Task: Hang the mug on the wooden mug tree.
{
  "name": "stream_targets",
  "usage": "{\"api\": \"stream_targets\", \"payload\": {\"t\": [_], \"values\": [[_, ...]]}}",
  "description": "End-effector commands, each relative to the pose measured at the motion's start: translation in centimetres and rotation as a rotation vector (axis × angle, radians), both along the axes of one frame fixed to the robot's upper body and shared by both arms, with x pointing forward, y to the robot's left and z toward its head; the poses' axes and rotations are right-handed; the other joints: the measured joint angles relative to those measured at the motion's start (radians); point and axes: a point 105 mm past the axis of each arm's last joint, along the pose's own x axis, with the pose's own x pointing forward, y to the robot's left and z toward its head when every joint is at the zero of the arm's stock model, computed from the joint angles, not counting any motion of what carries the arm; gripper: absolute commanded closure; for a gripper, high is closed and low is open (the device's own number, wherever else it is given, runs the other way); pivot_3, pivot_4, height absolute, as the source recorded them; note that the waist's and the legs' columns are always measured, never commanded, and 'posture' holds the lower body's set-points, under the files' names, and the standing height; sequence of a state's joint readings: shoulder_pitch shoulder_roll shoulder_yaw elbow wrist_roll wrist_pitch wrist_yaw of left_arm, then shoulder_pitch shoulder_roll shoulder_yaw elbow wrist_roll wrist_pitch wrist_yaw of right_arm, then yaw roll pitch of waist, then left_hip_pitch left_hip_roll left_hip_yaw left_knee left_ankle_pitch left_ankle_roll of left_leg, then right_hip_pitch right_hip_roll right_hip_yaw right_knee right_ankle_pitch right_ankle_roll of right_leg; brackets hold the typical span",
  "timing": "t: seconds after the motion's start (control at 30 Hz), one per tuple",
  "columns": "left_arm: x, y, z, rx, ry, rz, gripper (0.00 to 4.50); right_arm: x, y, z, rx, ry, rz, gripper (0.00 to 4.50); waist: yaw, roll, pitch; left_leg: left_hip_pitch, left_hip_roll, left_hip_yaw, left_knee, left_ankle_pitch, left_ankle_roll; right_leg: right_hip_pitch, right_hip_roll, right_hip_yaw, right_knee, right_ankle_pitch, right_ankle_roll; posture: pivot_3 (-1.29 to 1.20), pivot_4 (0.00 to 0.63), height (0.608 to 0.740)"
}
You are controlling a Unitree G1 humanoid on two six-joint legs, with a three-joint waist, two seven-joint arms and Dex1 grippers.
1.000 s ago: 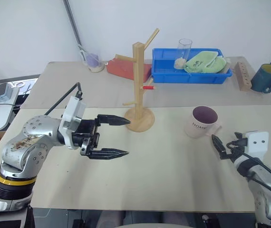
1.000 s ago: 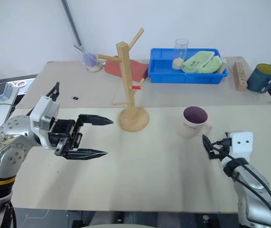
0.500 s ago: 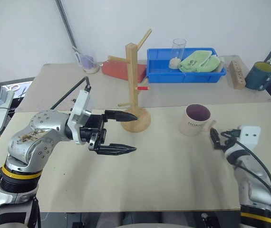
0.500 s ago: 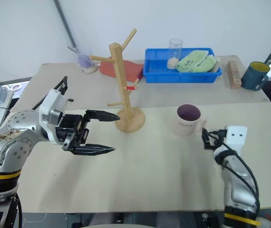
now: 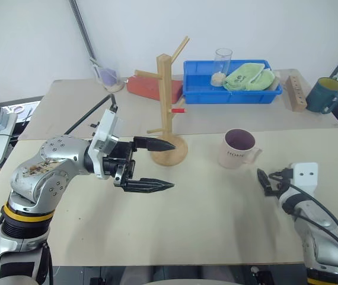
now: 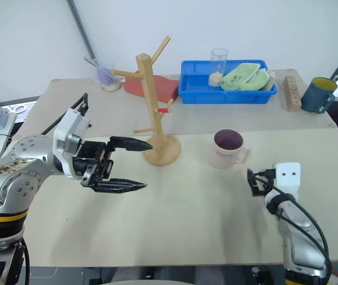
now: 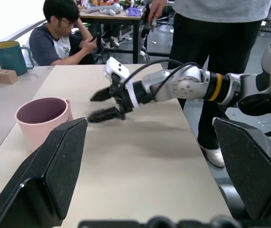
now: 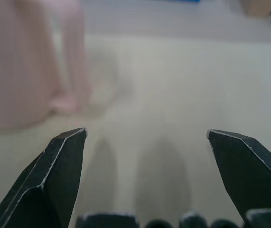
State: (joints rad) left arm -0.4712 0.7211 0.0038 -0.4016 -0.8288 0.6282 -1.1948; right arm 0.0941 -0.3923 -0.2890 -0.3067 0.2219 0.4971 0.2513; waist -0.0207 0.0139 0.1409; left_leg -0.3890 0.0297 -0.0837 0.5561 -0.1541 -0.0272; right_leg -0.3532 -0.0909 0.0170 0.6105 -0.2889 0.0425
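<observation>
The pale pink mug (image 5: pixel 238 148) with "HOME" on its side stands upright on the table, right of centre, its handle toward my right arm. The wooden mug tree (image 5: pixel 166 107) stands on its round base left of the mug; its pegs are bare. My left gripper (image 5: pixel 172 165) hangs open and level in front of the tree's base, pointing toward the mug (image 7: pixel 43 118), with nothing between its fingers. My right gripper (image 5: pixel 264 182) is open low over the table, a short gap from the mug's handle (image 8: pixel 71 61), and holds nothing.
A blue tray (image 5: pixel 204 98) with a green cloth (image 5: pixel 249 77) and a glass (image 5: pixel 222 62) sits at the back. A teal mug (image 5: pixel 325 95) and a wooden block with holes (image 5: pixel 297 93) are far right. A seated person (image 7: pixel 64 33) and a standing person (image 7: pixel 216 42) are beyond the table.
The head camera shifted early on. My right gripper has dipped a little toward the table and drifted slightly left. The left gripper has moved slightly, the mug has shifted a little left, and the tree has stayed put.
</observation>
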Motion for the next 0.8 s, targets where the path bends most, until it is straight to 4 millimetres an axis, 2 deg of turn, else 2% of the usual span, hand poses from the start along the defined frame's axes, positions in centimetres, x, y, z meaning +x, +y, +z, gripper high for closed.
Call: {"api": "stream_targets", "payload": {"t": [0.03,0.8], "values": [[-0.4,-0.4,0.9,-0.015,-0.034,-0.028,0.0,0.9,1.2,2.3,0.018,-0.096,0.018,0.01,-0.004,0.0,0.0,0.0,0.001,0.0,0.0,-0.002,-0.003,0.0,0.0,0.0,0.0,0.0,0.0,0.0,0.15,0.74],[-0.3,0.1,0.6,-0.013,-0.033,-0.005,0.0,5.3,1.5,2.9,0.111,-0.201,-0.048,0.01,-0.001,-0.001,0.0,0.0,0.004,0.003,0.0,0.001,0.002,0.0,0.003,0.001,0.0,0.0,-0.001,0.0,0.15,0.74]]}}
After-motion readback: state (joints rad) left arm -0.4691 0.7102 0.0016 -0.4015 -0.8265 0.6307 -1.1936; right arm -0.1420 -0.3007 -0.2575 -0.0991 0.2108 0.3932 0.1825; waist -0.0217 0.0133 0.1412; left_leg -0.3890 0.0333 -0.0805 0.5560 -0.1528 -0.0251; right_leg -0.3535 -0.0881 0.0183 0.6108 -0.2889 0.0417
